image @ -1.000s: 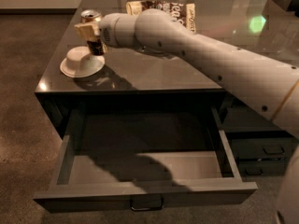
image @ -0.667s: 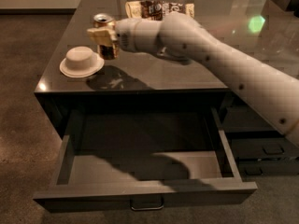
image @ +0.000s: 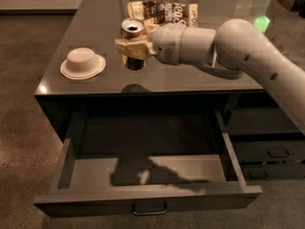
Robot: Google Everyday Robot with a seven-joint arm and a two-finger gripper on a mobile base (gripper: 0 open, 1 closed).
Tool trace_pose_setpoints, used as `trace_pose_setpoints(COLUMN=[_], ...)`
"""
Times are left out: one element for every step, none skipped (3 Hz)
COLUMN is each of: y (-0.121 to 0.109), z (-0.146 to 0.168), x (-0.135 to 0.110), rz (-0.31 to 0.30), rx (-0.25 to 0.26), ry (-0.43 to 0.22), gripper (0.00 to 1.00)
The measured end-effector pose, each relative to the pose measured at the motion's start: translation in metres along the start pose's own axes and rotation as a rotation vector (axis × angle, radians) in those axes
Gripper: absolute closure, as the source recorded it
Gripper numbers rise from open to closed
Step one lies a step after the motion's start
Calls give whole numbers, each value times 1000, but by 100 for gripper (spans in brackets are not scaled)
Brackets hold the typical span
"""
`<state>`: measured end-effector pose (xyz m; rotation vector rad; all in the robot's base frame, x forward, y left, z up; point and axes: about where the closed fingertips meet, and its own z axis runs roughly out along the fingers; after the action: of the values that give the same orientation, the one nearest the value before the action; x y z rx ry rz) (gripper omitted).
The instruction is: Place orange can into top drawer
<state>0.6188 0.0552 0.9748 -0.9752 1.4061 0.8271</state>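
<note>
The orange can [image: 133, 30] is upright in my gripper [image: 131, 47], lifted above the dark countertop [image: 209, 80]; its silver top shows and the cream fingers [image: 129, 48] wrap its middle. The gripper is shut on the can, right of the white bowl. The top drawer [image: 147, 197] stands pulled open below the counter's front edge, wide, shallow, dark grey and empty, with a small metal handle [image: 149, 208] at its front centre. My arm's shadow falls across the drawer floor.
A white upturned bowl on a saucer [image: 83, 63] sits on the counter at left. A brown-and-cream snack bag [image: 164, 12] lies at the back. Narrower stacked grey drawers [image: 269, 151] are at right. Concrete floor [image: 19, 128] lies to the left.
My gripper has carried the can to the right and toward the counter's front, away from the white bowl, and it is raised off the surface.
</note>
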Motion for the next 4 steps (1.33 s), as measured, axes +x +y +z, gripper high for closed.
trace_pose_setpoints(y=[15, 29, 41, 62], z=[-45, -73, -92, -93], x=[-1, 16, 45, 86], rz=[-72, -115, -138, -164], rx=[-39, -99, -181, -301], ry=[16, 74, 122, 195], gripper=[100, 100, 100, 100])
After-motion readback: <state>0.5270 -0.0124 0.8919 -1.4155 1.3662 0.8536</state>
